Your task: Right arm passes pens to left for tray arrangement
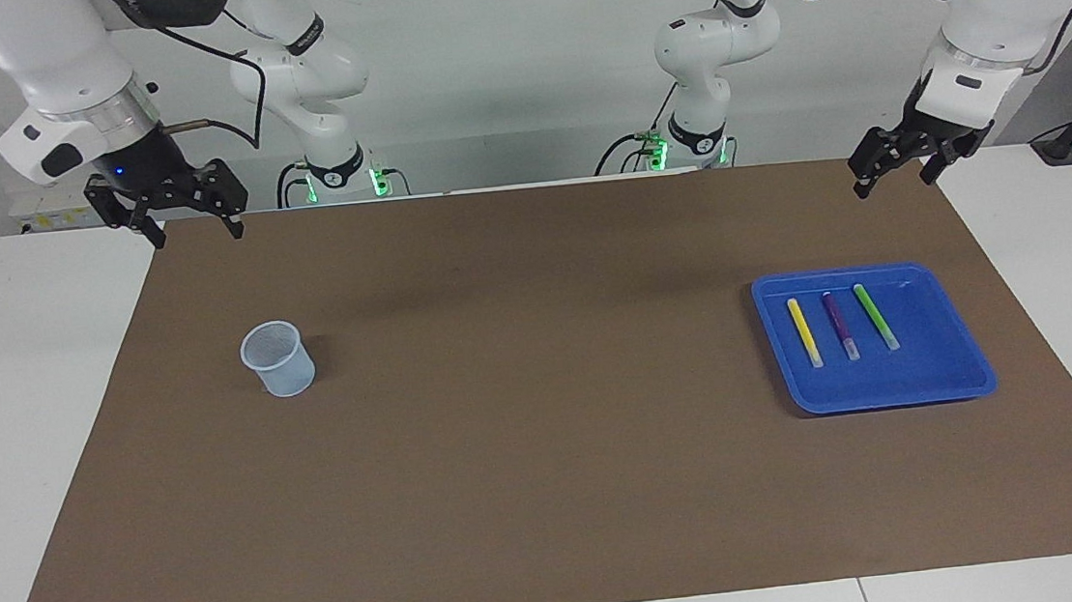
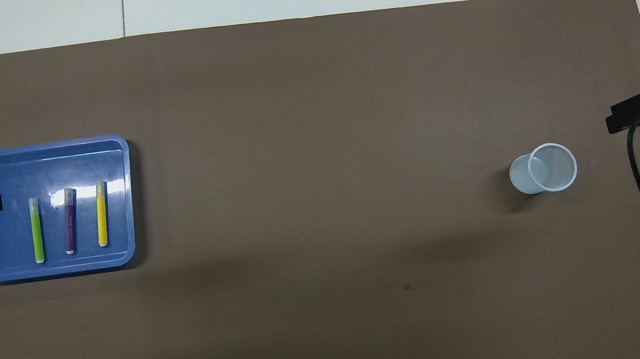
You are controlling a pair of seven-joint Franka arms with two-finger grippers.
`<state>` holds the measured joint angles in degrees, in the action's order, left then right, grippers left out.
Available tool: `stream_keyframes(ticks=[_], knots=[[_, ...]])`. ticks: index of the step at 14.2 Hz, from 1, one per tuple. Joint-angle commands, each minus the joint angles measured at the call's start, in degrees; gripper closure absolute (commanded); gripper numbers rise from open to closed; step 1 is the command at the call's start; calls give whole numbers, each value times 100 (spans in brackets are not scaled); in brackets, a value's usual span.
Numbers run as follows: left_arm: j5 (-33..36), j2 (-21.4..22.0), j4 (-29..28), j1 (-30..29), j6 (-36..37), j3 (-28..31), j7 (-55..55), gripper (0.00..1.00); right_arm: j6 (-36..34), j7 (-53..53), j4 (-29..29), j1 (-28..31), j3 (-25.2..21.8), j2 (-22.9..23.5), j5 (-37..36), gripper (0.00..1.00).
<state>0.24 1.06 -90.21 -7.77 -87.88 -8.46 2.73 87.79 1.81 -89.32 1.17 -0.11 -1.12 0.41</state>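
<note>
**All three pens are lying in the tray, and both arms are hanging up high**

The blue tray [image 1: 951,381] is sitting on the brown mat [image 1: 553,493] at the left arm's end of the bench. The yellow pen [image 1: 804,332], the purple pen [image 1: 840,325] and the green pen [image 1: 875,316] are lying flat inside it, side by side and not touching. Each pen's long side is pointing from the robots' edge of the bench toward the edge away from the robots, with the pale end farthest from the robots.

The left gripper [image 1: 896,174] is hanging in the air over the mat's corner by the robots' edge, its fingers spread and holding nothing. The tray is lying below it, and this gripper is much closer to the pens than the other one.

The right gripper [image 1: 190,226] is waiting over the other corner by the robots' edge, fingers spread and empty too. The little mesh cup [image 1: 279,360] is standing on the mat below it, well apart from the tray.

I think the job looks done, since no pen is lying outside the tray.

In the overhead view, only a dark bit of each gripper is showing at the side edges, and the left one is covering part of the tray's rim.
</note>
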Motion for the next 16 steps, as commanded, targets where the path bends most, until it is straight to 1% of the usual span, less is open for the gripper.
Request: stream_keyframes(ticks=[1,3,4,7,8,10,12,16], knots=[[-86,43,29,449,78,194,358,0,-7,30,-94,50,29,-90,30,0],[-86,43,29,1047,69,799,369,0,-7,30,-94,50,29,-90,30,0],[-94,43,29,1206,52,959,334,0,-7,30,-94,50,29,-90,30,0],[-95,78,-6,1252,-123,987,281,0,-7,30,-94,50,29,-90,30,0],[-86,148,-49,1252,-211,978,185,0,-7,30,-94,50,29,-90,30,0],[-60,271,-338,1234,-378,978,-122,0,-7,30,-94,50,29,-90,30,0],[-33,359,-515,1225,-467,987,-194,0,-7,30,-94,50,29,-90,30,0],[-42,307,-402,1278,-415,969,-115,0,-7,30,-94,50,29,-90,30,0]])
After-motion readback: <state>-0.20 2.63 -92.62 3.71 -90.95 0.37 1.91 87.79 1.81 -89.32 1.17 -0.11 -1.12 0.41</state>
